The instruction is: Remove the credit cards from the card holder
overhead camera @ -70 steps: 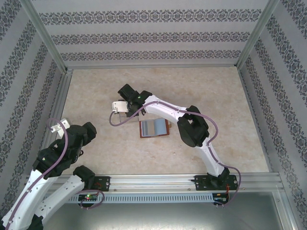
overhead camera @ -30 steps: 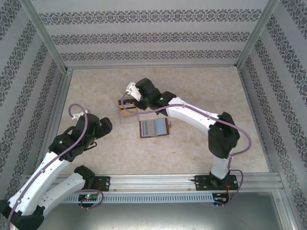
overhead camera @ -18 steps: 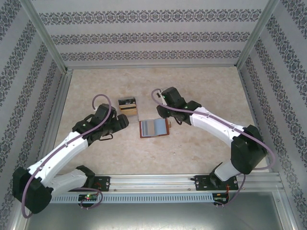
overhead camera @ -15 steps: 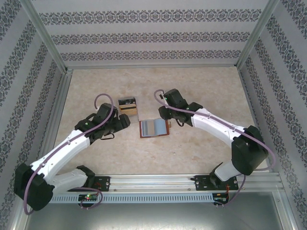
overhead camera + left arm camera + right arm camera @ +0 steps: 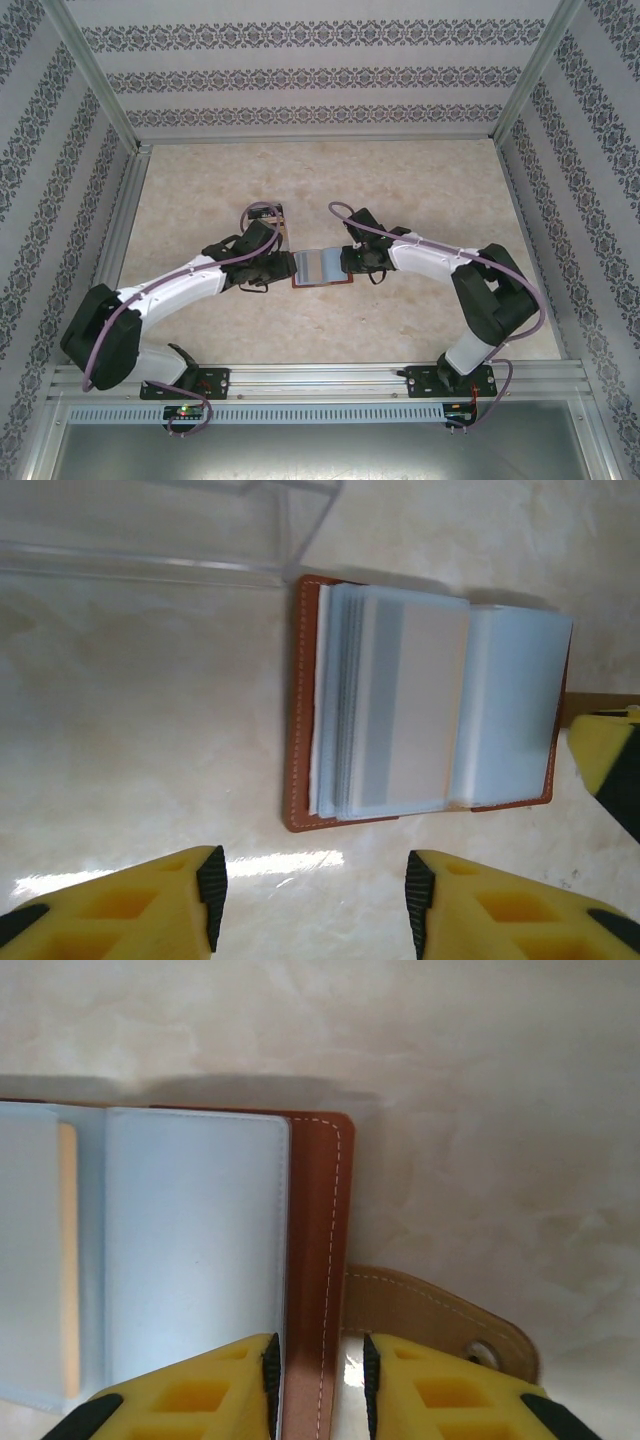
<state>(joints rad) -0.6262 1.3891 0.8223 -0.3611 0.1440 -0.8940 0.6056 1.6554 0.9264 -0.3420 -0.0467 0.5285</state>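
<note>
The reddish-brown card holder (image 5: 335, 283) lies spread open on the table, bluish inside up. The light blue-grey credit cards (image 5: 405, 715) sit stacked in its clear sleeves, inside the leather cover (image 5: 298, 700). My left gripper (image 5: 284, 266) hovers just off the holder's left edge. It is open (image 5: 312, 900), with bare table between its yellow fingers. My right gripper (image 5: 348, 262) is at the holder's right edge. Its jaws (image 5: 318, 1380) stand narrowly apart, straddling the stitched leather border (image 5: 315, 1220) beside the side tab (image 5: 430, 1310). A sliver of table shows by the right pad.
A clear plastic box (image 5: 265, 213) stands just behind the left gripper; its wall (image 5: 200, 530) is close to the holder's corner. A metal frame rail (image 5: 120, 230) and patterned walls bound the table. Open table lies in front of and behind the holder.
Both arms have swung inward to the card holder's two ends. The right gripper has left the clear box. The left jaws have narrowed but stay apart.
</note>
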